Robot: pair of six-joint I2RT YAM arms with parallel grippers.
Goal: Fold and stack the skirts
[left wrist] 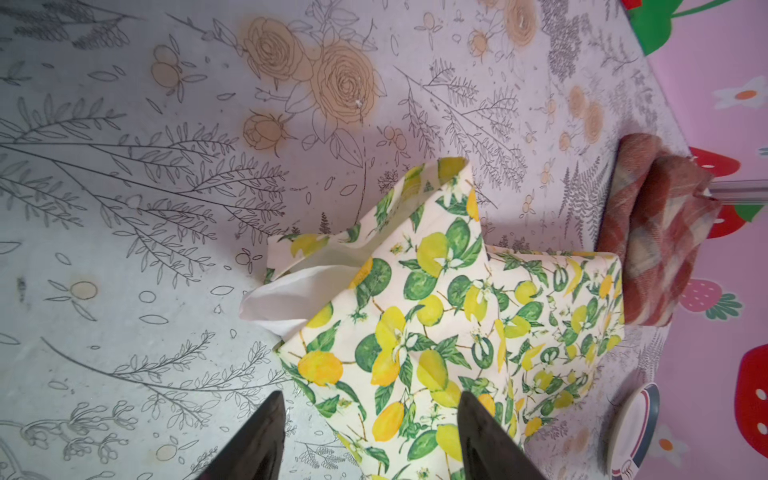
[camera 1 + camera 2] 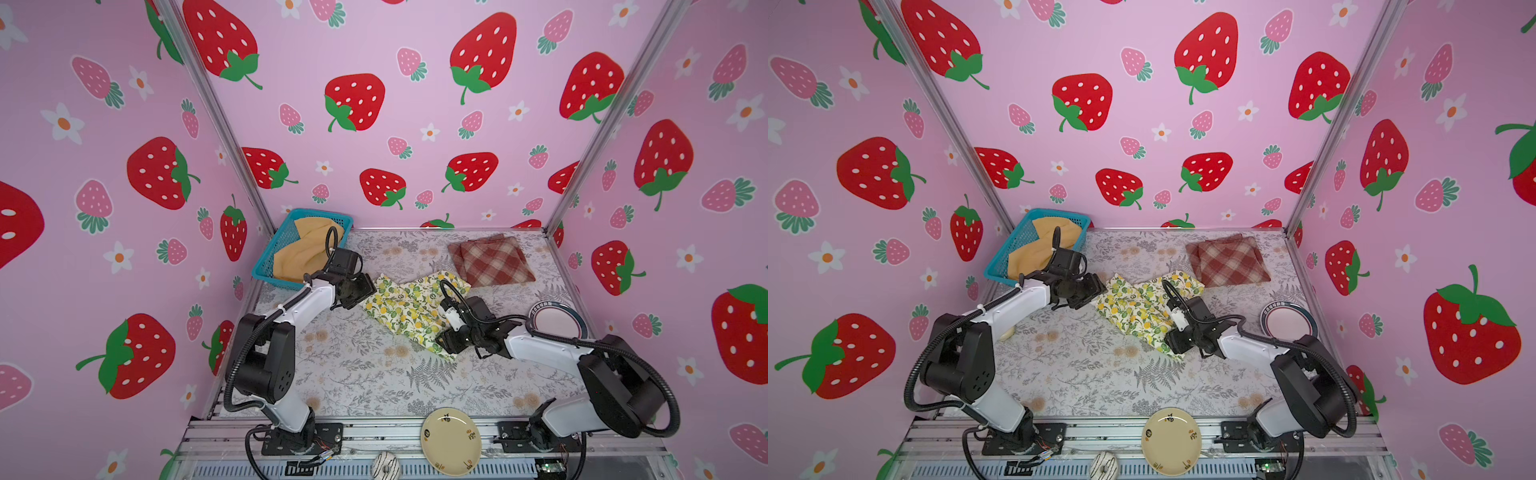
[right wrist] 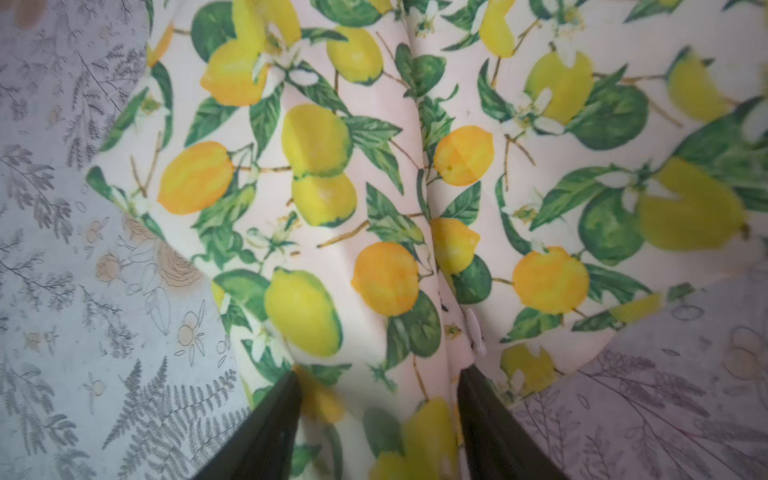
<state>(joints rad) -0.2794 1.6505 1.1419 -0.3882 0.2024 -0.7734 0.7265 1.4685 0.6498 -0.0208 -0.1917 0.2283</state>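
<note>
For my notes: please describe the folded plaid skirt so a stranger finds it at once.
On the flower-printed table, look to the far right corner. The plaid skirt lies there folded; unlike the lemon-print skirt near it, it is red-and-cream checked.

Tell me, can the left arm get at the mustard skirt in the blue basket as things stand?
Probably yes. The mustard skirt lies uncovered in the open-topped blue basket, close behind the left gripper, whose jaws stand open by the lemon skirt. The arm would need to turn back.
</note>
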